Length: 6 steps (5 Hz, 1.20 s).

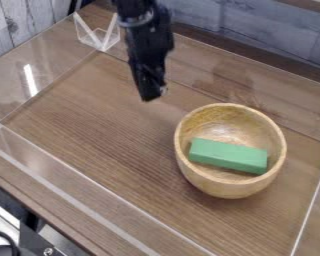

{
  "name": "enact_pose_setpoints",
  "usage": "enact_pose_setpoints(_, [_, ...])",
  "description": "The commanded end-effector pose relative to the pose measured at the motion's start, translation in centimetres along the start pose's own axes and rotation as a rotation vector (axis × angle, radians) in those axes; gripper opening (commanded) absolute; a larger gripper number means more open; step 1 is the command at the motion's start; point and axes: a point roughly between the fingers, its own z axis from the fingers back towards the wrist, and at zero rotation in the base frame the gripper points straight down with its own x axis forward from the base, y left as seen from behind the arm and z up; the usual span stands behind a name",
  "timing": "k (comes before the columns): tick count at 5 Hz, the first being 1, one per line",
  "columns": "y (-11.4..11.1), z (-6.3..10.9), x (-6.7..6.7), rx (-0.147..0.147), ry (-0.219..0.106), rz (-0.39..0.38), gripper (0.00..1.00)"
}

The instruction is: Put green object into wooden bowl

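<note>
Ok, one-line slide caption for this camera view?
Green object lying in the wooden bowl, gripper shut and empty, off to the bowl's upper left.

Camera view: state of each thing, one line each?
green object: lying flat inside the bowl, not held
wooden bowl: upright on the table, holding the block
gripper: shut, empty, pointing down, left of the bowl over the table

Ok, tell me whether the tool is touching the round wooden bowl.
Apart. The camera view shows the tool up and left of the round wooden bowl, with bare tabletop between them.
</note>
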Motion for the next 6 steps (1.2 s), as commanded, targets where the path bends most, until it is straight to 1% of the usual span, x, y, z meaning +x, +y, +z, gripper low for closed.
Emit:
enact_pose_setpoints(1, [1.1,0.1,0.6,0.030,-0.029,0.030,0.00])
enact_pose_setpoints(2, [2.0,-0.1,0.6,0.032,-0.034,0.068,1.00])
enact_pose_setpoints(3, [2.0,0.1,1.0,0.025,-0.038,0.055,1.00])
enact_pose_setpoints(4, [1.8,0.7,1.4,0.022,-0.047,0.038,1.00])
enact_pose_setpoints(5, [1.3,2.2,2.4,0.038,-0.064,0.062,1.00])
enact_pose_setpoints(6, [1.0,4.1,3.3,0.065,-0.084,0.090,1.00])
